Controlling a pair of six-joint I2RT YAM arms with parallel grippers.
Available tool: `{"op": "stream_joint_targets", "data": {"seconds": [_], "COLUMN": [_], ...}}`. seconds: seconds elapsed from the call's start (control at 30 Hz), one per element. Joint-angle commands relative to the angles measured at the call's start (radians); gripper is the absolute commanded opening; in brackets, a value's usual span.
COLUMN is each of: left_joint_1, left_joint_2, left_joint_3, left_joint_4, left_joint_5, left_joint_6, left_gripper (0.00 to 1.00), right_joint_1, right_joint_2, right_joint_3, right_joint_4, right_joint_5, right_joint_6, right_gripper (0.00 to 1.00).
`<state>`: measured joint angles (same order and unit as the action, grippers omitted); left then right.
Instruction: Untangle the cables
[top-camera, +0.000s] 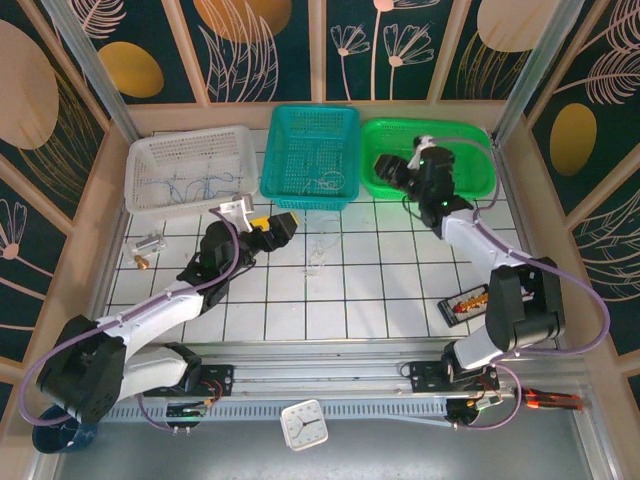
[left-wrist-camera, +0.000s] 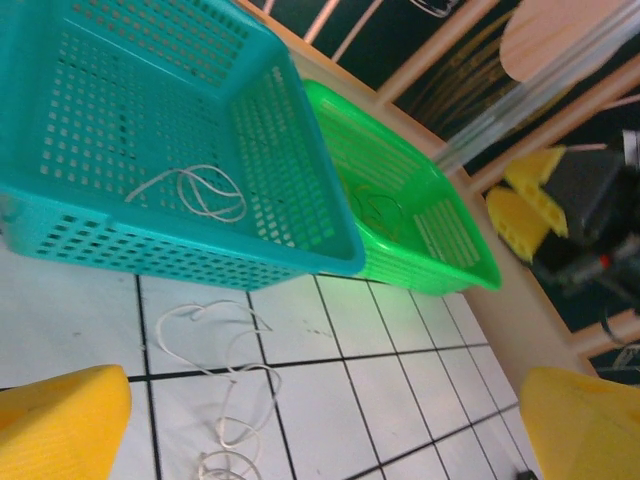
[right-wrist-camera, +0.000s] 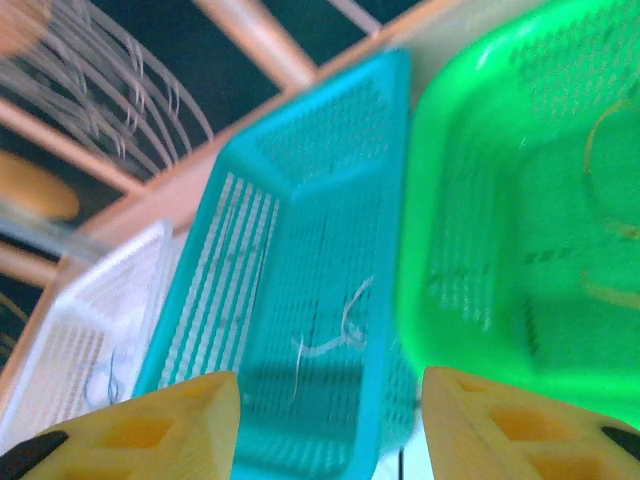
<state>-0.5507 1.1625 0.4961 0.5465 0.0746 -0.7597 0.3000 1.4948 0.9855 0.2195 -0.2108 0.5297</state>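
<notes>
A whitish cable (top-camera: 318, 250) lies in loose curls on the tiled table (top-camera: 380, 290), in front of the teal basket (top-camera: 310, 150). In the left wrist view the same cable (left-wrist-camera: 225, 380) sits just ahead of my open left gripper (left-wrist-camera: 320, 440), nearer its left finger, with nothing between the fingers. Another whitish cable (left-wrist-camera: 200, 190) rests inside the teal basket (left-wrist-camera: 150, 240). My right gripper (top-camera: 385, 165) hovers over the green basket (top-camera: 470, 150), open and holding nothing (right-wrist-camera: 330, 430). A yellowish cable (right-wrist-camera: 610, 200) lies in the green basket (right-wrist-camera: 480, 200). Bluish cables (top-camera: 190, 185) lie in the white basket (top-camera: 145, 150).
The three baskets stand in a row at the back of the table. A small clear and brass part (top-camera: 145, 250) lies at the left. A red and black tool (top-camera: 465, 303) lies by the right arm. A clock (top-camera: 303, 425) sits at the near edge. Wooden frame posts ring the table.
</notes>
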Motion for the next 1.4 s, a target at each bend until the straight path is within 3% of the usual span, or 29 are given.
{"op": "stream_joint_targets", "data": {"seconds": [0.0,0.33,0.7,0.87,1.37], "left_joint_1": [0.001,0.000,0.001,0.001,0.000], "left_joint_2": [-0.037,-0.022,0.022,0.019,0.004], "left_joint_3": [-0.025,-0.030,0.007,-0.002,-0.014], "left_joint_4": [-0.030,-0.070,-0.104,-0.103,-0.095], "left_joint_5": [-0.094,-0.137,-0.058,-0.073,-0.052], "left_joint_6": [0.012,-0.054,-0.072,-0.107,-0.138], "left_gripper": [0.99,0.99,0.99,0.99,0.99], "right_joint_1": [0.081,0.404,0.636,0.677,0.680], "right_joint_2": [-0.031,0.018,0.046,0.075,0.199], "right_joint_3": [-0.086,-0.189,-0.218,-0.208,-0.136], "right_joint_4": [0.034,-0.014,-0.075,-0.083,-0.099], "right_joint_5": [0.052,0.197,0.289,0.293,0.318], "right_joint_6": [-0.013,-0.044,-0.118,-0.169,-0.263], "right_gripper": [0.52,0.53,0.50,0.50,0.50]}}
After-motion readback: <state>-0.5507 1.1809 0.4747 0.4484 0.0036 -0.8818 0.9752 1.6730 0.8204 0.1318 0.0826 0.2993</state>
